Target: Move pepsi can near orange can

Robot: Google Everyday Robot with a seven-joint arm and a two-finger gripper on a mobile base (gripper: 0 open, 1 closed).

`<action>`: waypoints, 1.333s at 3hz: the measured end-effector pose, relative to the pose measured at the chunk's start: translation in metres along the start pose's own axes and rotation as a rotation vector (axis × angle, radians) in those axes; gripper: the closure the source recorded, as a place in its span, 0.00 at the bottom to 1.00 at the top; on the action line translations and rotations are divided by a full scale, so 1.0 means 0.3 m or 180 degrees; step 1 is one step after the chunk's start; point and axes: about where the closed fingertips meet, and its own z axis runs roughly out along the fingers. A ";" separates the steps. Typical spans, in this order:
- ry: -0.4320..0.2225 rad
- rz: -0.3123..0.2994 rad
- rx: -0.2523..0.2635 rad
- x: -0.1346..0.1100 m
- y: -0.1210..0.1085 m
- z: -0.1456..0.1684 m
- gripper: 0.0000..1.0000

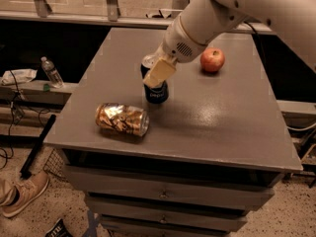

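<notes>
The pepsi can is dark blue, upright, at mid-table; whether it rests on the grey table or hangs just above it I cannot tell. My gripper comes down from the upper right and is shut on the can's upper part; one tan finger covers the can's front, the other is hidden behind it. The orange can, dented and gold-brown, lies on its side near the table's front left, a short gap in front and left of the pepsi can.
A red apple sits at the table's back right. The table's front edge has drawers under it. A water bottle stands on a ledge to the left, and a shoe lies on the floor.
</notes>
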 end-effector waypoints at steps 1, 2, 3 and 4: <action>-0.0058 -0.0052 -0.0144 -0.005 0.054 0.018 1.00; -0.0059 -0.0101 -0.0318 -0.004 0.098 0.054 1.00; -0.0018 -0.0118 -0.0403 0.002 0.116 0.079 1.00; -0.0018 -0.0123 -0.0406 -0.001 0.118 0.081 0.82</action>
